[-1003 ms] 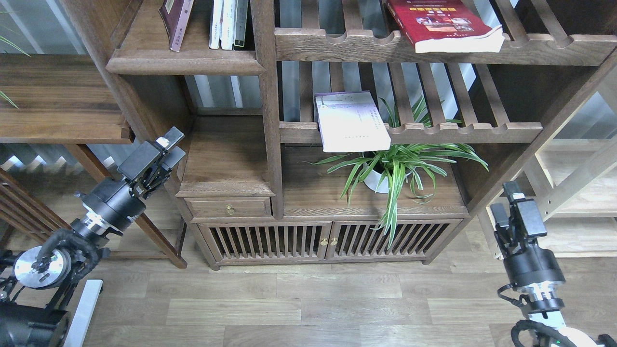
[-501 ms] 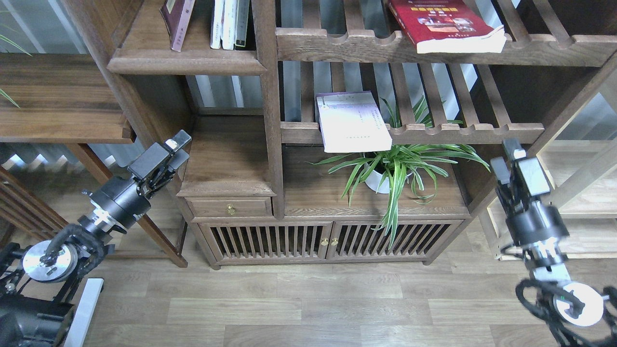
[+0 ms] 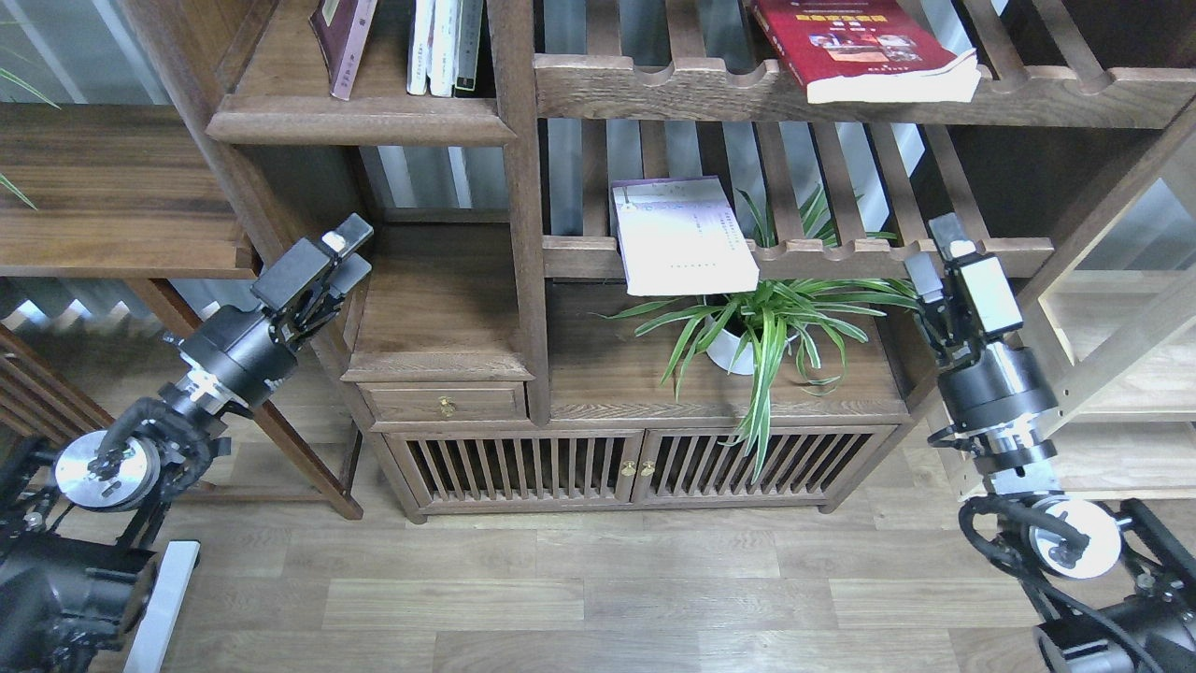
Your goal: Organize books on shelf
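Observation:
A maroon book [image 3: 341, 37] leans in the narrow compartment on the solid dark-brown shelf [image 3: 360, 121] at the top left, next to upright white books [image 3: 439, 47]. A thick bright red book [image 3: 860, 47] lies flat on the top slatted rack. A pale white-lavender book [image 3: 682, 234] lies on the middle slatted rack and overhangs its front rail. My left gripper [image 3: 341, 257] is open and empty, beside the left post below the shelf. My right gripper [image 3: 934, 252] is open and empty, at the right end of the middle rack.
A potted spider plant [image 3: 766, 327] stands on the cabinet top under the lavender book, its leaves reaching close to my right gripper. A small drawer [image 3: 444, 402] and slatted cabinet doors [image 3: 617, 467] are below. A pale light-wood rack [image 3: 1121, 374] stands at the right.
My right arm has risen and moved left, from beside the cabinet's lower corner up to the middle rack's right end. My left gripper has moved slightly up and right. The books have not moved.

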Motion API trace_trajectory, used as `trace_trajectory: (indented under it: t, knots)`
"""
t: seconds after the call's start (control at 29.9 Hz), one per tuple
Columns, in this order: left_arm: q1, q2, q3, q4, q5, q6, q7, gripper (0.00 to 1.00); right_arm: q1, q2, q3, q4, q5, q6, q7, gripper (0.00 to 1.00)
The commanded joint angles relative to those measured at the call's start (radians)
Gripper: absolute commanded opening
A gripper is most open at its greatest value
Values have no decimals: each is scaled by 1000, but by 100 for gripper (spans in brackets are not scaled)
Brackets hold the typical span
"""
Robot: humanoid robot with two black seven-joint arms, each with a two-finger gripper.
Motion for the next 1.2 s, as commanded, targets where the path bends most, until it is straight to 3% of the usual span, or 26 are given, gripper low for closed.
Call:
trace_trajectory:
  t: [0.0,0.13,0.27,0.47,0.74,0.9,1.17]
  knots:
    - [-3,-12,2,-26,7,0,0,98,14,28,5,-1,2,-19,1,99]
    - [-8,-14,-3,-112,13,0,0,98,25,36,5,-1,2,-35,0,99]
    - [1,-34,-30,-230,79,159,0,98,25,36,10,-2,2,-36,1,99]
    - [35,-126,-101,-238,254,130,0,99,25,38,10,-2,2,-38,0,99]
    - [116,-124,-159,-267,380,140,0,98,34,42,10,-1,2,-88,0,99]
    - [153,-126,-167,-316,394,228,0,98,48,55,10,-2,2,-101,2,99]
    - [144,-157,-146,-304,351,183,0,99,83,99,14,-2,2,-110,4,99]
